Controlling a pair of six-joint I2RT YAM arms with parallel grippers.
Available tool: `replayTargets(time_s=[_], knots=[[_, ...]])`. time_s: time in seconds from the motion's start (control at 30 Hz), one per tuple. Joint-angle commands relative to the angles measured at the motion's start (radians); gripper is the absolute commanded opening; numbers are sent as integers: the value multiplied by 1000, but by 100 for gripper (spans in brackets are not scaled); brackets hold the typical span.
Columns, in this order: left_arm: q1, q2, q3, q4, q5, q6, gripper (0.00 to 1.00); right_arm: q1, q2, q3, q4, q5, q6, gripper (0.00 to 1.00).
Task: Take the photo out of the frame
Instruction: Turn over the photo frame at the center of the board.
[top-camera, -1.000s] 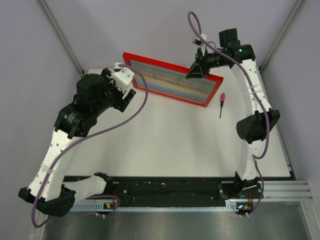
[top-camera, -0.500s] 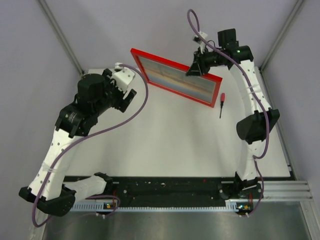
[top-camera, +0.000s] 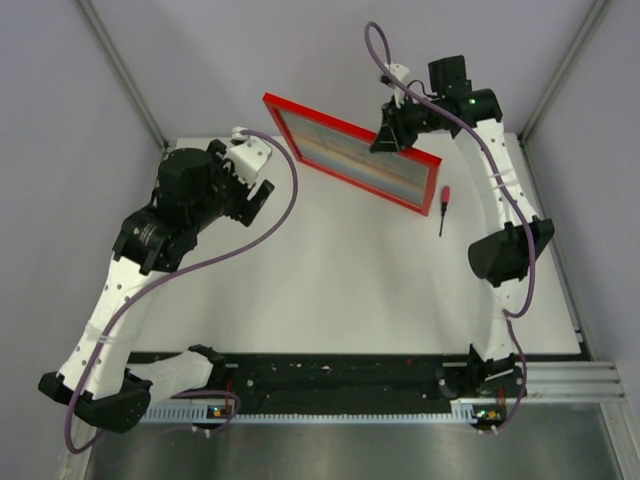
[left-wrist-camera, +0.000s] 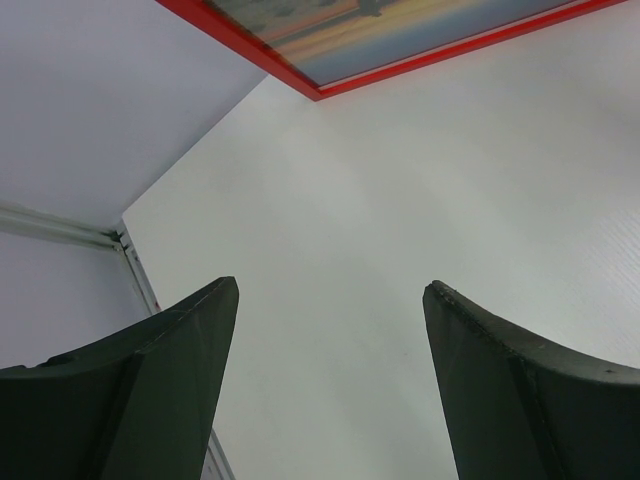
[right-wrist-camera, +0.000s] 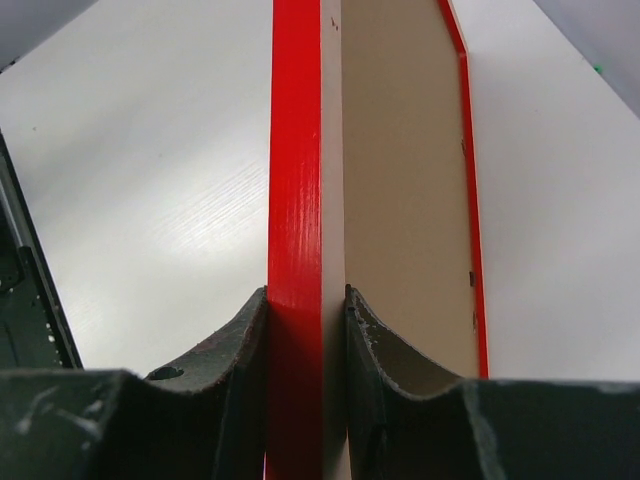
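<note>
R jaws pinch frame (right-wrist-camera: 295, 200) edge; L jaws wide.

A small red-handled screwdriver (top-camera: 443, 210) lies on the white table (top-camera: 330, 280), toward its far right side.

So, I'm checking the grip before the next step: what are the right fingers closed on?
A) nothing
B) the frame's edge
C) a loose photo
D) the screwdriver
B: the right wrist view shows the right fingers pressed on both sides of the frame at its edge, while the screwdriver lies apart.
</note>
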Motion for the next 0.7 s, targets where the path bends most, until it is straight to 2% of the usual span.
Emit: replayTargets(time_s=[0.0, 0.43, 0.67], knots=[[7, -17, -4, 34, 10, -18, 81, 11, -42, 14, -43, -90, 72, 0], [10, -2, 14, 29, 20, -24, 81, -3, -154, -27, 106, -349, 283, 0], [16, 15, 33, 29, 39, -36, 80, -37, -110, -43, 144, -381, 331, 0]])
